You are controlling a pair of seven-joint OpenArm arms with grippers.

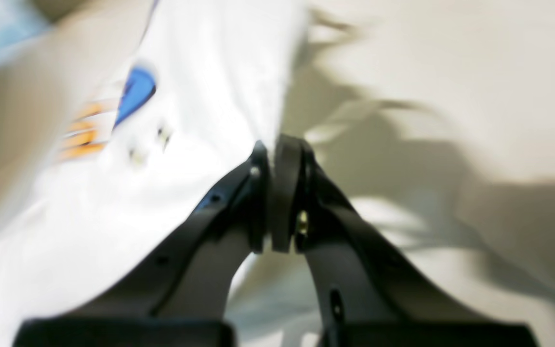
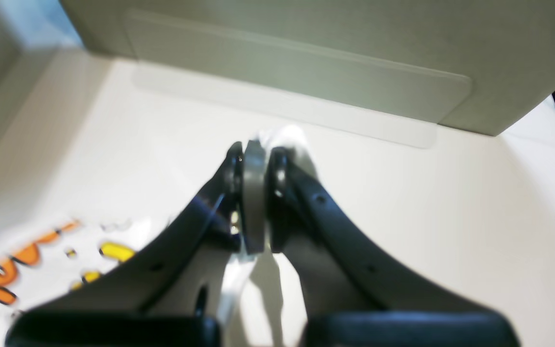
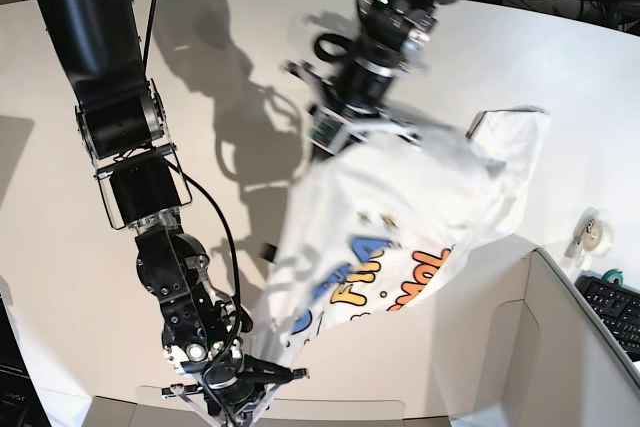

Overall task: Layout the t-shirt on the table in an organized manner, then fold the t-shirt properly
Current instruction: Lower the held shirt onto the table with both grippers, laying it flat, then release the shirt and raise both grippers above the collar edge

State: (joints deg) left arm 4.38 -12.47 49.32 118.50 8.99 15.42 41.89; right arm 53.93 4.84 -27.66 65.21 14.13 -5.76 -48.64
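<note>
**A:** Start with your left wrist view. Your left hand (image 1: 272, 149) is pinched tight on an edge of the white short-sleeved cotton t-shirt with blue and orange print (image 1: 186, 96); the cloth hangs away above the large white smooth bench (image 1: 451, 58).

**B:** And the right wrist view?

**A:** Your right hand (image 2: 256, 154) is clamped too, with a white corner of the t-shirt showing past the fingertips. A grey box-like bin (image 2: 306, 62) stands just beyond it on the bench.

**B:** The base view?

**A:** The t-shirt is stretched in the air between both hands, from the near edge toward the bench's middle. I'd judge you're in the layout step. Next, lower it flat, print up, clear of the bin, before letting go.
</note>
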